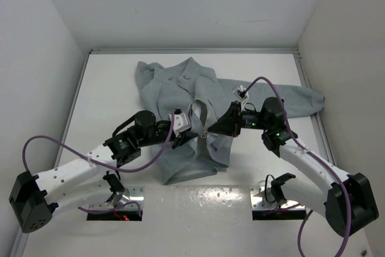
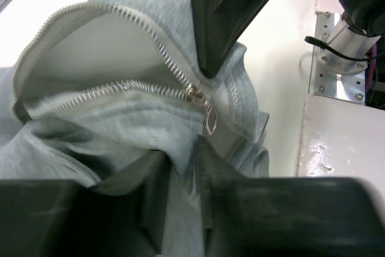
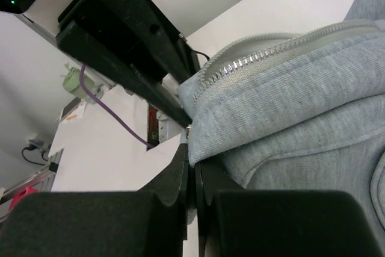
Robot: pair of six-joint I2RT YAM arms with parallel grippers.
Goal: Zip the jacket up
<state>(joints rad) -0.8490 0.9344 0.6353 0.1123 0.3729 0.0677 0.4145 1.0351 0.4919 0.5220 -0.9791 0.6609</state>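
Item: large light grey soft fabric jacket, lying at the middle of the white table, zipper open above the small metal slider. Your left gripper was clamped narrow on a fold below the slider, likely anchoring the hem. Your right gripper was nearly closed on the jacket edge beside it, likely tensioning the teeth.

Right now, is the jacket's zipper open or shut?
Mostly open: in the left wrist view the teeth part into two rows beyond the slider, showing the jacket lining.
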